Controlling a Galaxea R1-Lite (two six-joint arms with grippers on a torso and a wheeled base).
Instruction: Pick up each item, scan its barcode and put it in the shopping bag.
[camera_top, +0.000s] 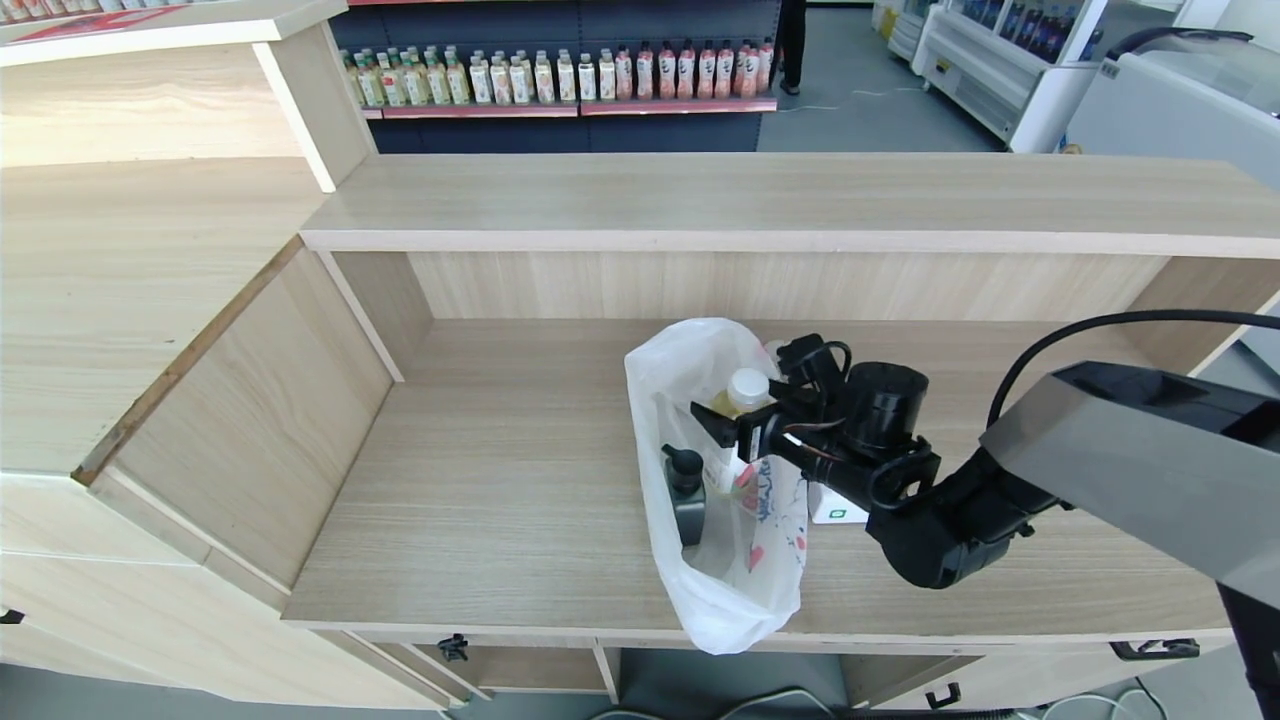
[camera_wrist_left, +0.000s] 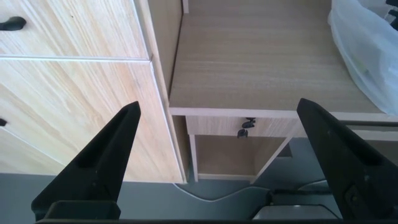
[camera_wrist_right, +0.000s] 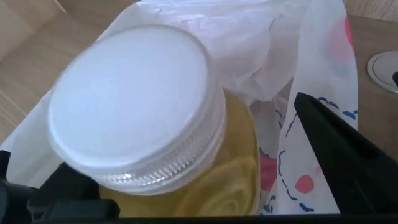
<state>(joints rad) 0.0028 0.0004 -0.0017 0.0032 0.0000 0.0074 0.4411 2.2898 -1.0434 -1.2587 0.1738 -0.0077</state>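
We find the right gripper (camera_top: 752, 415) (camera_wrist_right: 186, 168) at the mouth of the shopping bag (camera_top: 700, 590) (camera_wrist_right: 249, 37), its jaws standing wide on either side of a bottle (camera_top: 747, 385) (camera_wrist_right: 137, 106). The bottle has a white screw cap and holds pale yellow liquid. In the right wrist view a gap shows between the bottle's wall and one dark finger (camera_wrist_right: 348, 155), so we record no grip on it. The bottle stands roughly upright in the upper part of the bag, its cap above the plastic rim. The bag is thin white plastic with red and blue print on one side, and it lies on the wooden counter (camera_top: 500, 500) (camera_wrist_left: 249, 56) with its lower end reaching the front edge. Inside it, nearer the front, we note a dark pump bottle (camera_top: 686, 495). A small white box (camera_top: 835, 508) with a green mark sits on the counter just beside the bag, partly hidden by the right arm. The left gripper (camera_wrist_left: 219, 109) hangs well above the level of the counter top, jaws spread wide and holding nothing, well apart from the bag (camera_wrist_left: 367, 50). A keyed lock (camera_wrist_left: 245, 126) sits in the panel under the counter top. Behind the counter, a store shelf (camera_top: 560, 75) carries a row of drinks bottles.
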